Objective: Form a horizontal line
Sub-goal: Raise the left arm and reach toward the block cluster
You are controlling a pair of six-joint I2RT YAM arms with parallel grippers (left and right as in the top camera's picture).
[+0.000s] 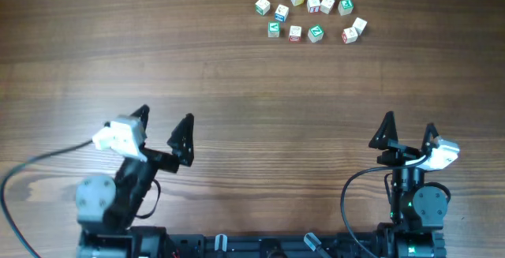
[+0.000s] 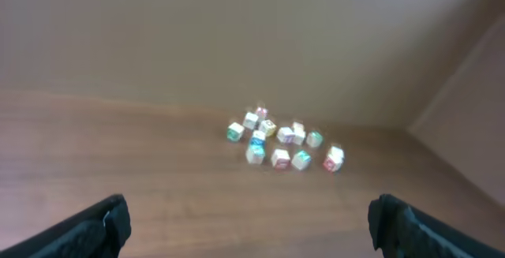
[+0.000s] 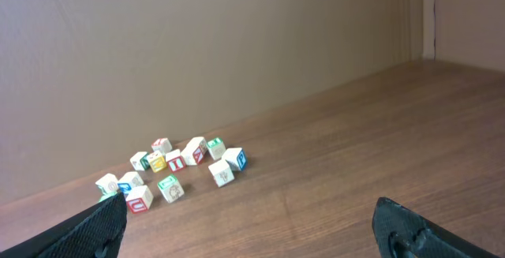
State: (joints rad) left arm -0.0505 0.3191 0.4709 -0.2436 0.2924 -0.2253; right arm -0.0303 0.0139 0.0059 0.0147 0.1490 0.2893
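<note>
Several tiny whitish letter cubes [image 1: 314,5] lie in a loose cluster at the far right of the wooden table [image 1: 237,76]. Most stand apart or only touch at odd angles. No joined straight row of cubes shows. Three of them, around one with a green face [image 1: 316,32], lie roughly side by side with gaps. The cluster also shows in the left wrist view [image 2: 280,158] and the right wrist view [image 3: 170,188]. My left gripper [image 1: 165,117] [image 2: 248,218] is open and empty near the front left. My right gripper [image 1: 409,124] [image 3: 248,222] is open and empty near the front right.
A plain wall stands behind the table's far edge [image 3: 237,69]. Bare wood lies between the grippers and the cubes. Black cables [image 1: 31,171] run along the front edge by the arm bases.
</note>
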